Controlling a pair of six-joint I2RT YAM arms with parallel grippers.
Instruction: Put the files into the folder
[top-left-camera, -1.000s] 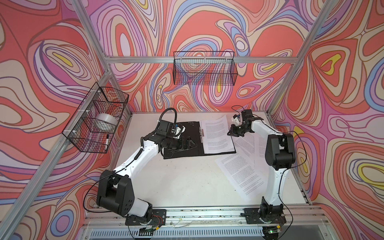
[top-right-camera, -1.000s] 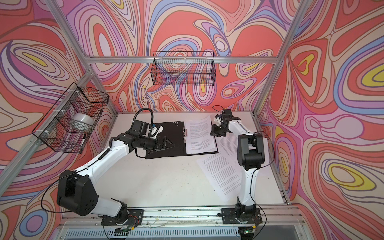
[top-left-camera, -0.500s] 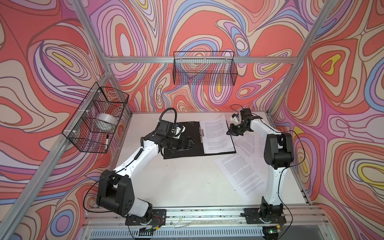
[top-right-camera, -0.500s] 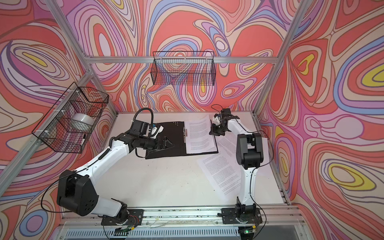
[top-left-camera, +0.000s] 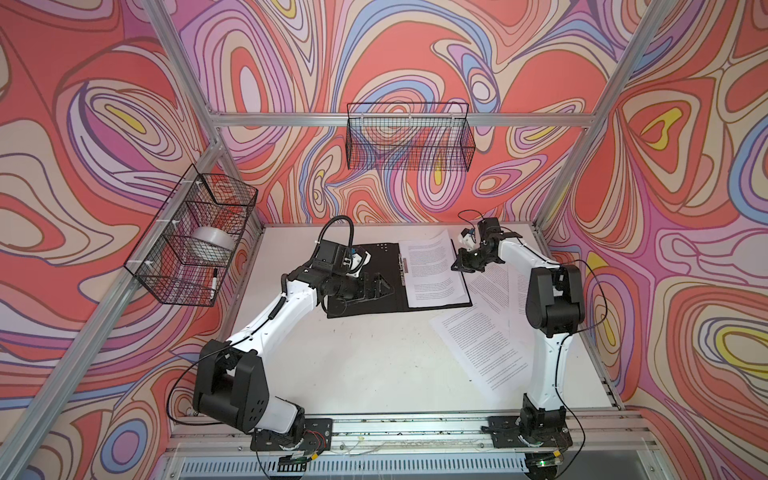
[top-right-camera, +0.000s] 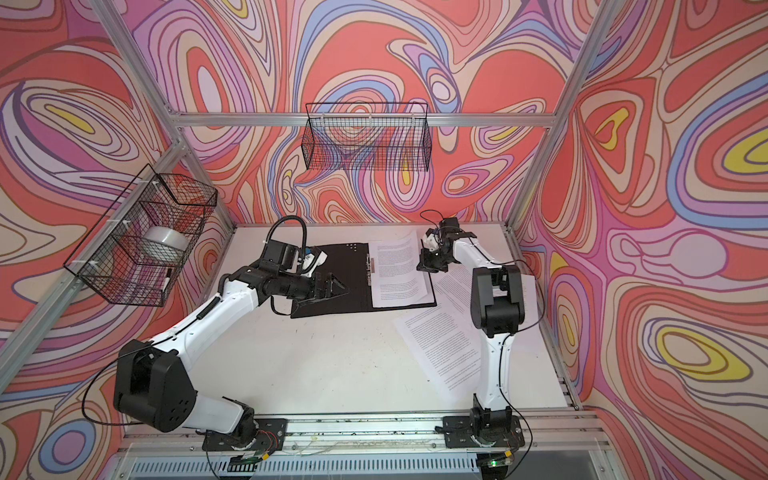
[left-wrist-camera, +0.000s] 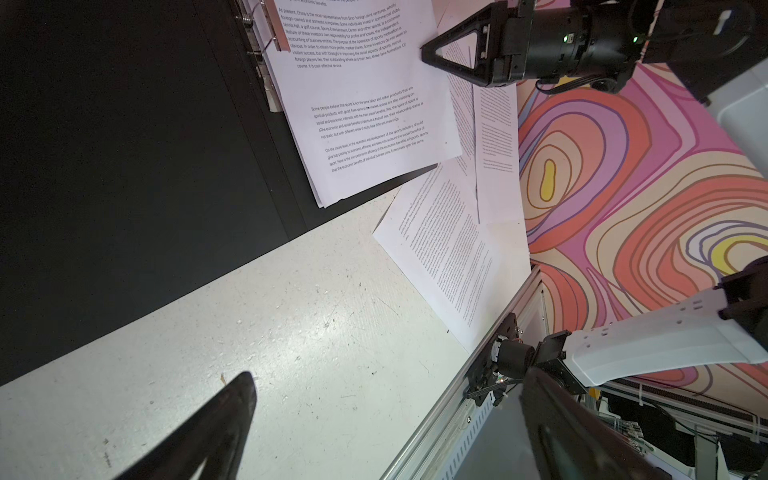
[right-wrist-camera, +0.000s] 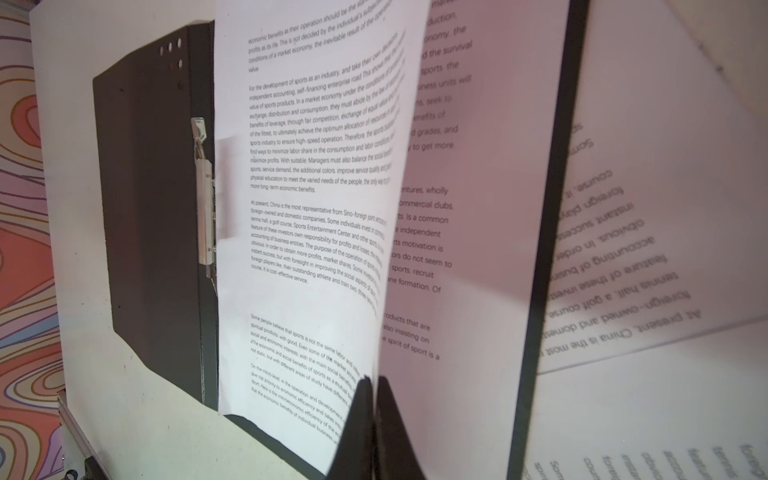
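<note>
The folder (top-left-camera: 384, 259) lies open at the back middle of the table (top-left-camera: 374, 365), black inside faces up. Files (top-left-camera: 432, 286) lie on its right half, beside the metal clip (top-left-camera: 402, 270). The right gripper (right-wrist-camera: 374, 399) is pinched tight on the outer edge of the top sheet (right-wrist-camera: 311, 208), which curls up off the sheets beneath. The left gripper (top-right-camera: 338, 287) hangs over the folder's left half, jaws spread wide, holding nothing. More loose sheets (top-left-camera: 482, 345) overlap on the table just right of the folder. 2 wire baskets (top-left-camera: 409, 141) hang on the walls.
</note>
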